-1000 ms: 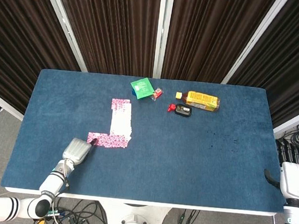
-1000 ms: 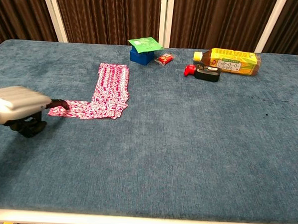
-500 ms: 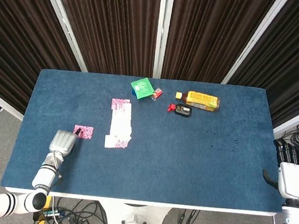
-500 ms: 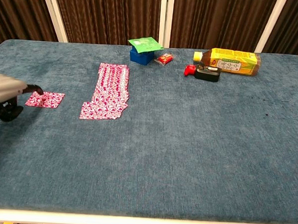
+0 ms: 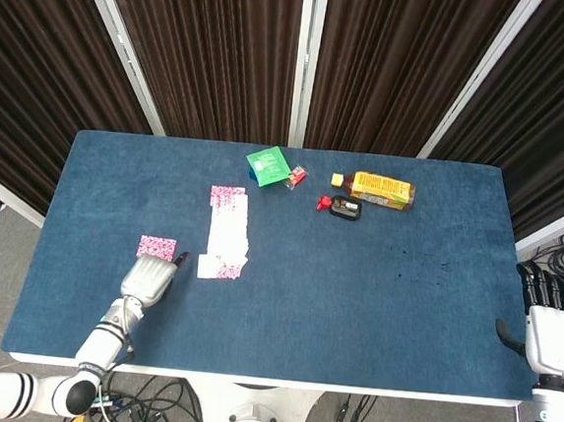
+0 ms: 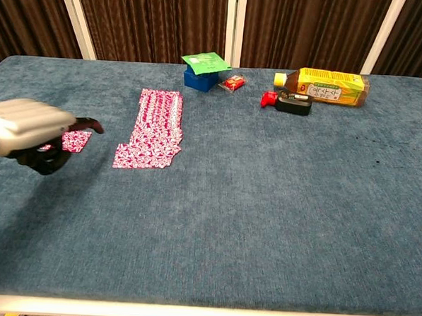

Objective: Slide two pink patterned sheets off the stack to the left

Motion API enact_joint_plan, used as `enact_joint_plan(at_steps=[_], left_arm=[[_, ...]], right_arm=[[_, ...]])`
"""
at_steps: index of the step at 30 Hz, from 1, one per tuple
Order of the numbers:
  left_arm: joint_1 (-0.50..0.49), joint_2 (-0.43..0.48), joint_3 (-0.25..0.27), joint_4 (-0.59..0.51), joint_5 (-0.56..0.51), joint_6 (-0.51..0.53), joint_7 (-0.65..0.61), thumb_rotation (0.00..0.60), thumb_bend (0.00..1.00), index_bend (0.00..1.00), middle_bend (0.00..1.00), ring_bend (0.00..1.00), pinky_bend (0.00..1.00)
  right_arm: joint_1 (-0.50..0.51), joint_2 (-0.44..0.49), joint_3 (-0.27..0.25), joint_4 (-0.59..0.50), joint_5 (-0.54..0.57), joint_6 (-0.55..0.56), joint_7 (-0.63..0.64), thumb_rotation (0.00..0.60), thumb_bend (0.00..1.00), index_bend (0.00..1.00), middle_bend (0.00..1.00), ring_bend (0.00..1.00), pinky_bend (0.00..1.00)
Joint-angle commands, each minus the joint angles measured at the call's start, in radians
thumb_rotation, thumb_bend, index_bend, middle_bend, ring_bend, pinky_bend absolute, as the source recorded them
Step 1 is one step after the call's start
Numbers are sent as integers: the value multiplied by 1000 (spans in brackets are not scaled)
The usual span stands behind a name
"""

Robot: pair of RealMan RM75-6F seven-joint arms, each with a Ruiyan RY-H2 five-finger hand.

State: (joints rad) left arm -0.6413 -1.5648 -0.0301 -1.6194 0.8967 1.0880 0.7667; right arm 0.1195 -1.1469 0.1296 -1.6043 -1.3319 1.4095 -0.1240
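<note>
The stack of pink patterned sheets lies left of the table's middle, its near sheets fanned out a little to the left. One pink sheet lies apart, further left. My left hand hovers near the front left, just in front of that loose sheet. One dark fingertip reaches toward the stack's near corner without touching it, and the hand holds nothing. My right hand stays off the table's right edge with its fingers spread; the chest view does not show it.
At the back stand a blue box with a green packet, a small red packet, a black and red device and a lying yellow tea bottle. Blue cloth covers the table.
My left hand slid one pink sheet from the stack's near end out to the left, let it lie there, and has moved back right toward the stack. The right hand stayed put.
</note>
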Motion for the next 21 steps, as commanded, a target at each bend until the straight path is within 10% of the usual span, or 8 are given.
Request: enact_joint_plan(at_steps=[1,21], left_arm=[[-16,-38,-6,26,6,-10,2,600,632,108,866,925,961],[-87,-135,-8,120,-101,-84,75,600,636,105,862,926,961]], right_arm=[[-2,2,1,1,1,3,4,600,210,0,0,0,0],[-8,15,6,3,0,11,33,600,211,0,0,0,0]])
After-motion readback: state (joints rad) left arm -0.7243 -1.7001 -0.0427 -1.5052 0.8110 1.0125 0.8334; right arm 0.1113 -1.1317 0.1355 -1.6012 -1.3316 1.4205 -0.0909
